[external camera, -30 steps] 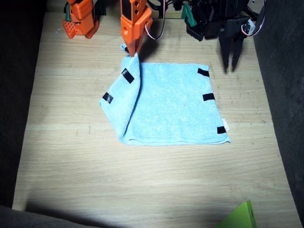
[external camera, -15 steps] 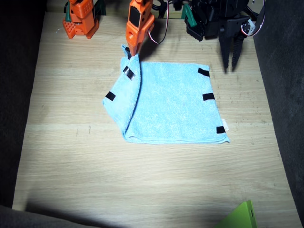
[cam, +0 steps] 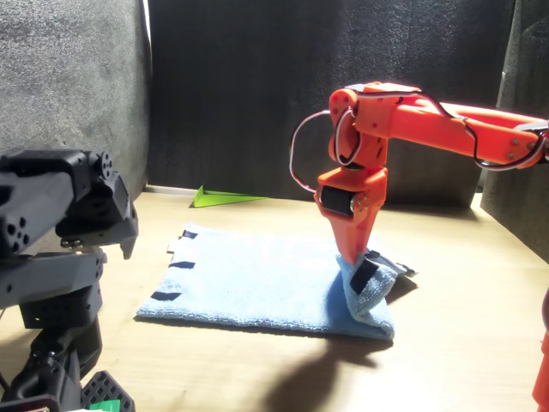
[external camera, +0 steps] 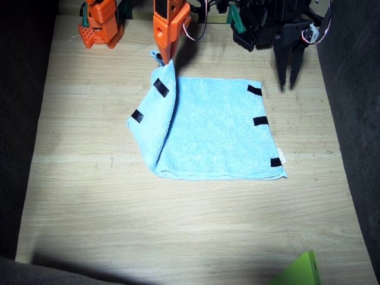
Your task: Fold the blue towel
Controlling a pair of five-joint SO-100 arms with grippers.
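The blue towel (external camera: 219,130) lies flat mid-table, with black tape strips along its two short edges and a small white tag (external camera: 284,158). One short edge is lifted and curled over the rest. My right gripper (external camera: 161,59), orange, is shut on that edge's far corner and holds it just above the table; in the front view the right gripper (cam: 353,256) pinches the raised fold of the towel (cam: 249,283). My left gripper (external camera: 288,76), black, hangs open beyond the towel's other far corner, apart from the cloth.
A lime-green object corner (external camera: 303,270) pokes in at the near table edge, also seen in the front view as the lime-green object (cam: 225,198). The orange arm's base (external camera: 100,24) stands at the far edge. Dark foam walls surround the wooden table (external camera: 178,225).
My right gripper has drawn the pinched corner slightly toward the far edge and higher, so the folded flap stands a little steeper. The left arm has not moved.
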